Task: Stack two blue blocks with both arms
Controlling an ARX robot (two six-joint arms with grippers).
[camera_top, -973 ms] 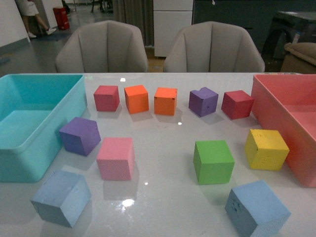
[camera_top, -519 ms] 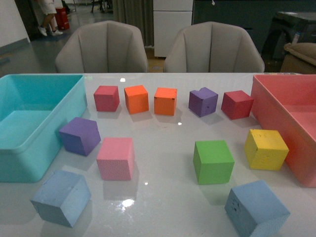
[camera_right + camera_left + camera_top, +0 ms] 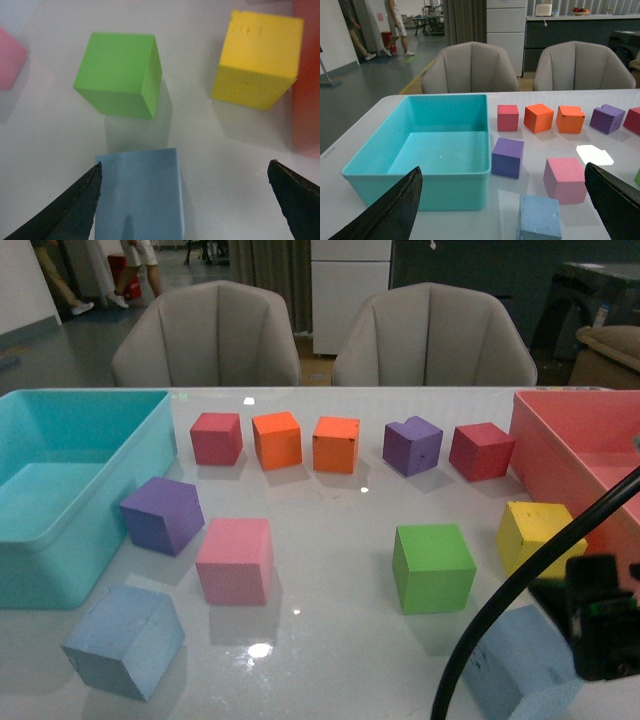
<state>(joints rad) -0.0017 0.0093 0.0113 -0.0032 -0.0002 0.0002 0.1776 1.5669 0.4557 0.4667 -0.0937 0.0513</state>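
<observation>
My right gripper has its jaws spread wide with nothing in them, and I am looking down at a slant between them. Below sits one blue block, flat on the table. It is not centred in the gap: it lies close to one finger and well apart from the other. Its sides run nearly square to the line of the jaws, so I judge a sideways shift matters more than any wrist turn before I come down. Beyond the block are the green cube and, further off, the yellow cube, both clear of the fingers.

My left gripper is just as wide and empty. The other blue block lies ahead of it and low, within the span of the jaws, with the pink cube and purple cube just behind and the turquoise bin alongside. This arm looks across the table, not down, so I reckon it is further from a grasp. The right arm is the nearer one.
</observation>
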